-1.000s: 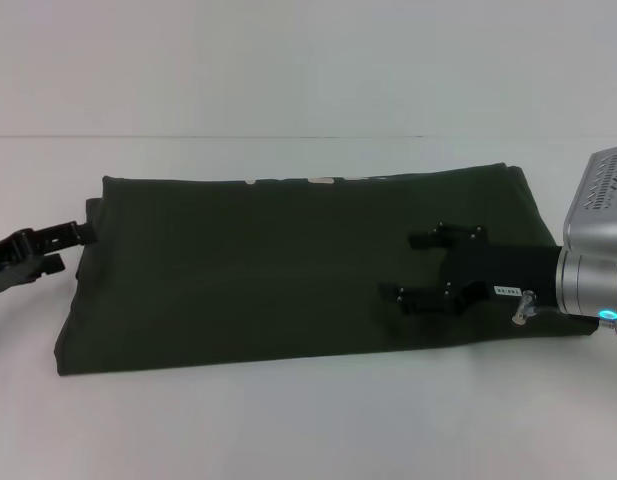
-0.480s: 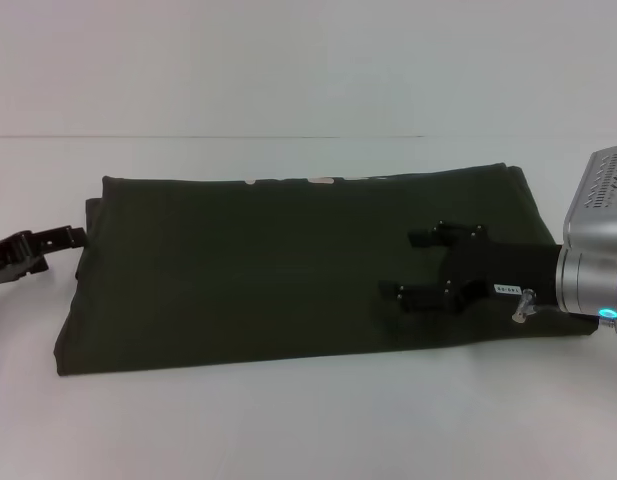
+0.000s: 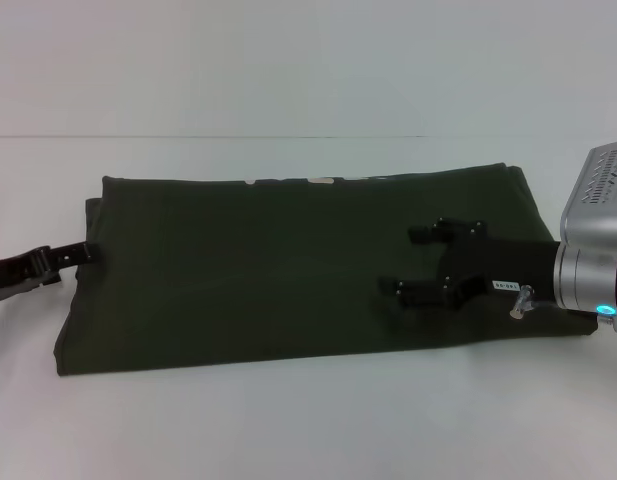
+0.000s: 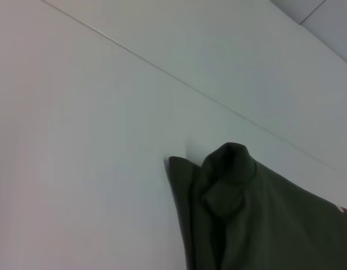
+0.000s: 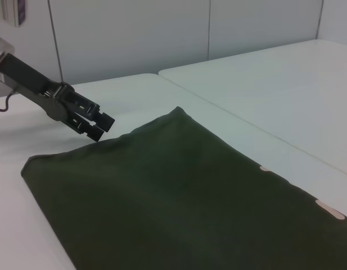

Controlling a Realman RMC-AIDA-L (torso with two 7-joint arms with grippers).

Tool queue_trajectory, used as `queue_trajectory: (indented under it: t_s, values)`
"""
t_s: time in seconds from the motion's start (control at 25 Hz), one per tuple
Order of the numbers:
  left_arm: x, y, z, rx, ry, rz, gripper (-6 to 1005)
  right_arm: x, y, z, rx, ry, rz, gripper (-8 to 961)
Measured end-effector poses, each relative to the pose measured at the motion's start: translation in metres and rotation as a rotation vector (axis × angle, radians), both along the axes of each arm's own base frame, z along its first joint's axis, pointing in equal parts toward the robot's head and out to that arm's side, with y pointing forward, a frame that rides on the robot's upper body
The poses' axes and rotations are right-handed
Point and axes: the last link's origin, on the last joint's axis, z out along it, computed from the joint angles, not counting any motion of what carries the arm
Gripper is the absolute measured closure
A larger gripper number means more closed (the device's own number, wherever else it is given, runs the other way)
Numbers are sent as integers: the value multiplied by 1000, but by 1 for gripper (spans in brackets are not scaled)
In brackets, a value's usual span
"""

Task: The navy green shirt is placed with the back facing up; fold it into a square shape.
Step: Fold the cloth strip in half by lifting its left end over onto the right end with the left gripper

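Observation:
The navy green shirt (image 3: 288, 265) lies flat on the white table as a long folded rectangle. It also shows in the right wrist view (image 5: 179, 202), and its corner shows in the left wrist view (image 4: 240, 219). My right gripper (image 3: 404, 262) is open and hovers over the shirt's right part with its jaws spread and empty. My left gripper (image 3: 76, 253) is low at the shirt's left edge, with its tips at the hem and its jaws open. It also shows in the right wrist view (image 5: 101, 126).
The white table (image 3: 308, 430) runs around the shirt, with a seam line (image 3: 238, 137) behind it. Small pale marks (image 3: 323, 181) show along the shirt's far edge. A second table (image 5: 285, 73) stands beyond.
My left gripper has moved right and down to the shirt's left edge. The right gripper has not moved. The shirt has not moved.

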Motion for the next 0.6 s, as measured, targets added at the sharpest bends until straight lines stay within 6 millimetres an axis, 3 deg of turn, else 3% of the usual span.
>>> queue_trajectory:
  t_s: [0.6]
  values:
    - [-2,1,-5,13,19,12,126,-1,2,0,5,-3,-2,37]
